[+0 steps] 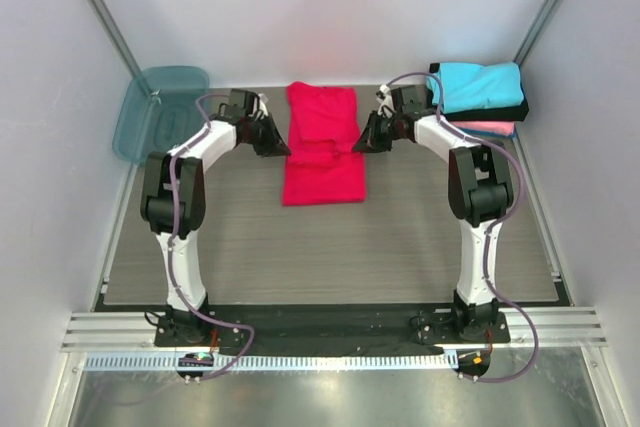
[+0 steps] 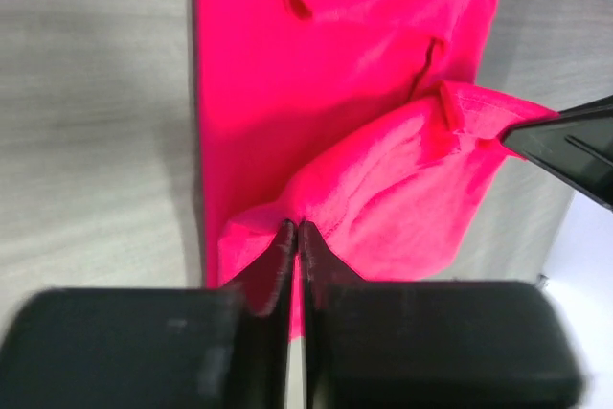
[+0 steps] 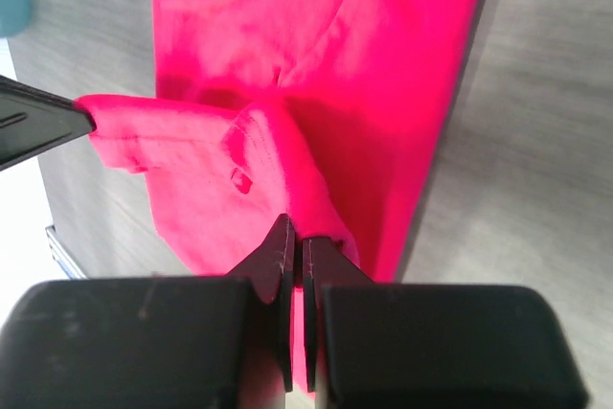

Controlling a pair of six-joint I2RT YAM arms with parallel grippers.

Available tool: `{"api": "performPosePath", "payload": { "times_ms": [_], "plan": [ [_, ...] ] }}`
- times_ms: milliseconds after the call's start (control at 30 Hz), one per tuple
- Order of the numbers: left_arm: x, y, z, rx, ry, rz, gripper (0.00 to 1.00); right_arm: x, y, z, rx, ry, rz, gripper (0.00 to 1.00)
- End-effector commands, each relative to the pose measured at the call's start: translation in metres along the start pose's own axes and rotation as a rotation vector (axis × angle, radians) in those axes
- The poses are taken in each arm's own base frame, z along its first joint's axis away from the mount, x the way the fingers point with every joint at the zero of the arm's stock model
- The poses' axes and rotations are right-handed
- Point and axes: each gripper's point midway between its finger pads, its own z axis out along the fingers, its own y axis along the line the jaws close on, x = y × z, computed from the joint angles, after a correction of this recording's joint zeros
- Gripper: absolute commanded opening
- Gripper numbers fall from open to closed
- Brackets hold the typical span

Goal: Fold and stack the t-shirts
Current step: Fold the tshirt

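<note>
Grey wood-grain bench (image 1: 400, 247), pale walls around. A red shirt (image 1: 322, 147) is laid lengthwise at the far middle of the bench, already narrowed into a long strip. A stack is seen at the far right corner: cyan shirt (image 1: 480, 85) on top, black shirt (image 1: 497, 112) under it, then a pink shirt, blue shirt lowest. A teal bin (image 1: 160, 112) is set at the far left, well apart from the cloth.

The left tool (image 2: 292, 227) is pinched shut on the red shirt's left edge, about halfway along. The right tool (image 3: 293, 224) is pinched shut on the right edge opposite. Between the two grips the cloth is raised into a loose hump; the rest is flat on the bench.

Step judged: the crosswise fold of the red shirt, with both edges held. Stacking is not yet done.

Next move, as judged: both tools are to be lowered together, kept level and in step, so that the held layer is laid squarely over the flat part. Uneven travel would likely skew the fold. Release is called for only once the layer is down.
</note>
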Motion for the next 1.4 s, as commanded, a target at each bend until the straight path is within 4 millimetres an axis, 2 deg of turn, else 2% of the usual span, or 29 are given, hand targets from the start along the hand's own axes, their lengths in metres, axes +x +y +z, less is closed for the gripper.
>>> {"api": "performPosePath", "payload": {
  "times_ms": [0,33,67,100,200,233,267,300,333,367,400,433,467,533,567,633,667,700,733,867,1100,1367],
  "plan": [
    [-0.031,-0.007,0.003,0.009,-0.080,0.058,0.09,-0.025,0.004,0.004,-0.019,-0.061,-0.039,0.04],
    [-0.035,-0.005,0.003,-0.008,-0.091,0.058,0.16,-0.025,0.005,0.005,-0.015,-0.063,-0.041,0.21],
    [-0.038,0.002,0.003,-0.047,-0.109,0.054,0.33,-0.025,0.003,0.005,-0.009,-0.067,-0.043,0.28],
    [-0.040,0.004,0.000,-0.070,-0.117,0.052,0.39,-0.028,0.002,0.003,0.000,-0.076,-0.050,0.37],
    [-0.043,0.003,-0.023,-0.102,-0.143,0.033,0.44,-0.034,0.006,-0.014,-0.006,-0.102,-0.066,0.42],
    [-0.039,0.011,-0.032,-0.113,-0.139,0.009,0.44,-0.043,0.009,-0.031,-0.009,-0.132,-0.069,0.43],
    [-0.038,0.005,-0.048,-0.103,-0.155,-0.007,0.44,-0.040,0.005,-0.038,-0.004,-0.130,-0.058,0.43],
    [-0.030,0.010,-0.057,-0.120,-0.136,-0.038,0.45,-0.039,0.003,-0.048,0.005,-0.128,-0.042,0.44],
    [-0.015,0.025,-0.062,-0.145,-0.106,-0.076,0.45,-0.039,-0.003,-0.058,0.017,-0.136,-0.023,0.45],
    [-0.005,0.031,-0.068,-0.157,-0.081,-0.103,0.45,-0.032,-0.003,-0.070,0.023,-0.131,-0.010,0.45],
    [0.000,0.028,-0.079,-0.147,-0.083,-0.110,0.45,-0.019,-0.008,-0.076,0.039,-0.092,0.015,0.45],
    [0.012,0.028,-0.081,-0.114,-0.040,-0.119,0.45,-0.011,-0.010,-0.080,0.049,-0.068,0.025,0.46],
    [0.030,0.034,-0.079,-0.113,0.009,-0.129,0.45,0.004,-0.014,-0.084,0.050,-0.035,0.045,0.47],
    [0.048,0.034,-0.080,-0.083,0.059,-0.138,0.46,0.029,-0.017,-0.085,0.036,0.032,0.090,0.48],
    [0.064,0.038,-0.075,-0.063,0.099,-0.163,0.48,0.052,-0.017,-0.082,0.005,0.090,0.145,0.48],
    [0.075,0.039,-0.070,-0.048,0.124,-0.204,0.51,0.072,-0.019,-0.078,-0.017,0.128,0.216,0.49],
    [0.079,0.039,-0.067,-0.035,0.132,-0.215,0.56,0.095,-0.019,-0.075,-0.050,0.182,0.279,0.50],
    [0.087,0.041,-0.064,-0.038,0.151,-0.229,0.58,0.097,-0.018,-0.072,-0.067,0.179,0.337,0.50],
    [0.092,0.042,-0.062,-0.035,0.165,-0.250,0.59,0.114,-0.021,-0.069,-0.072,0.211,0.391,0.50],
    [0.103,0.045,-0.052,-0.027,0.189,-0.281,0.62,0.123,-0.018,-0.064,-0.109,0.221,0.464,0.52],
    [0.114,0.046,-0.028,-0.022,0.220,-0.318,0.63,0.118,-0.014,-0.052,-0.125,0.209,0.495,0.53],
    [0.118,0.031,0.001,-0.004,0.267,-0.287,0.52,0.123,-0.010,-0.037,-0.136,0.234,0.522,0.53]
  ]
}}
